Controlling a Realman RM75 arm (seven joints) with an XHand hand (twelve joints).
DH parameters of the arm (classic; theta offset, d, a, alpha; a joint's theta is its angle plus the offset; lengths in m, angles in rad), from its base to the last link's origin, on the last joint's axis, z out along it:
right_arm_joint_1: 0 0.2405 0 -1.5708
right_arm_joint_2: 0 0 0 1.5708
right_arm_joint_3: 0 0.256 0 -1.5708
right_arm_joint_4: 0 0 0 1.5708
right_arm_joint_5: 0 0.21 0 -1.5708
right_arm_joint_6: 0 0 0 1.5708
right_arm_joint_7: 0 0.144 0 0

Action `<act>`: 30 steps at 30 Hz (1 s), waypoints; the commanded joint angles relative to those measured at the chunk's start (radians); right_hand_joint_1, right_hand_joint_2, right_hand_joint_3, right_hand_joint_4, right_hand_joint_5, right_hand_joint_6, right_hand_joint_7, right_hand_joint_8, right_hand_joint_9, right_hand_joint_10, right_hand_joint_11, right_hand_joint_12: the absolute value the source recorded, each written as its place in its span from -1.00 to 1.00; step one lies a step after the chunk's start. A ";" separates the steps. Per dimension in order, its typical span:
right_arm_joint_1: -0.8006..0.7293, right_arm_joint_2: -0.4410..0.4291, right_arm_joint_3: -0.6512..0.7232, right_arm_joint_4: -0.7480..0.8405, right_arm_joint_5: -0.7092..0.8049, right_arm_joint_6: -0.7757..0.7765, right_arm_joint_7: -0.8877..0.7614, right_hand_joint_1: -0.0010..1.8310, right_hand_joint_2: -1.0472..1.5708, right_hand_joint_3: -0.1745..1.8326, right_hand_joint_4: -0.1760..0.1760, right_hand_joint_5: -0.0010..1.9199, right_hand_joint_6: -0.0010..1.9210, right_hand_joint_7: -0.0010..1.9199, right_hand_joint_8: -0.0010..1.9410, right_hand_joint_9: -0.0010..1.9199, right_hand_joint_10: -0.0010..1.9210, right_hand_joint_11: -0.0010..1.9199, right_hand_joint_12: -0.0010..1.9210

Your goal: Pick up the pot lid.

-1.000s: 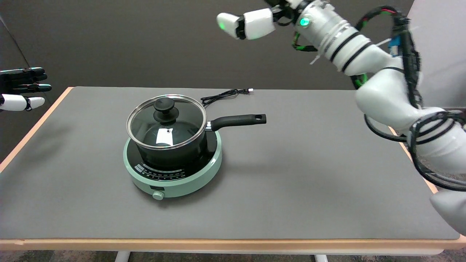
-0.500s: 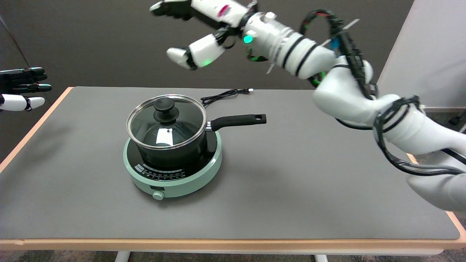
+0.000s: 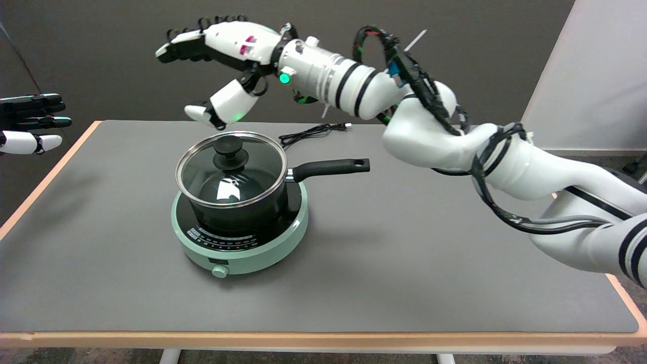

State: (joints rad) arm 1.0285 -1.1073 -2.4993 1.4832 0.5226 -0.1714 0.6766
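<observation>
A glass pot lid point(image 3: 247, 174) with a steel rim and a black knob point(image 3: 230, 151) sits on a black pot point(image 3: 237, 210) with a long black handle point(image 3: 331, 167). The pot stands on a mint-green cooker point(image 3: 240, 247). My right hand point(image 3: 222, 65) hovers in the air above and just behind the lid, fingers stretched to the left and thumb hanging down apart from them. It holds nothing and touches nothing. The thumb tip hangs a short way above the lid's far rim.
A black power cord point(image 3: 311, 132) lies on the grey table point(image 3: 429, 253) behind the pot. The idle left hand point(image 3: 30, 121) hangs in the air at the far left edge. My right arm point(image 3: 455, 146) spans the table's right side, above the pot handle.
My right arm has swung left and down, carrying the hand from the upper middle of the picture to just above the lid. The pot and lid have not moved.
</observation>
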 commanded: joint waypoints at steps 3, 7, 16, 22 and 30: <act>0.013 -0.165 -0.096 -0.139 -0.001 -0.039 -0.031 -0.24 0.20 0.12 0.50 -0.56 -0.81 -0.52 -0.83 -0.52 -0.71 -0.63 -0.28; -0.019 -0.173 -0.096 -0.164 -0.011 -0.045 -0.035 -0.23 0.20 0.12 0.51 -0.57 -0.81 -0.52 -0.83 -0.52 -0.71 -0.63 -0.28; -0.035 -0.194 -0.096 -0.220 -0.012 -0.032 -0.252 -0.17 0.20 0.14 0.52 -0.57 -0.82 -0.50 -0.83 -0.48 -0.70 -0.62 -0.28; -0.020 -0.169 -0.094 -0.207 -0.006 -0.032 -0.291 -0.12 0.20 0.14 0.55 -0.57 -0.82 -0.50 -0.83 -0.47 -0.69 -0.62 -0.28; 0.015 -0.087 -0.094 -0.103 -0.005 -0.060 -0.291 -0.10 0.21 0.15 0.61 -0.55 -0.81 -0.49 -0.83 -0.45 -0.68 -0.61 -0.28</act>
State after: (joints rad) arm 1.0116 -1.2600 -2.5867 1.3144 0.5152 -0.2058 0.4782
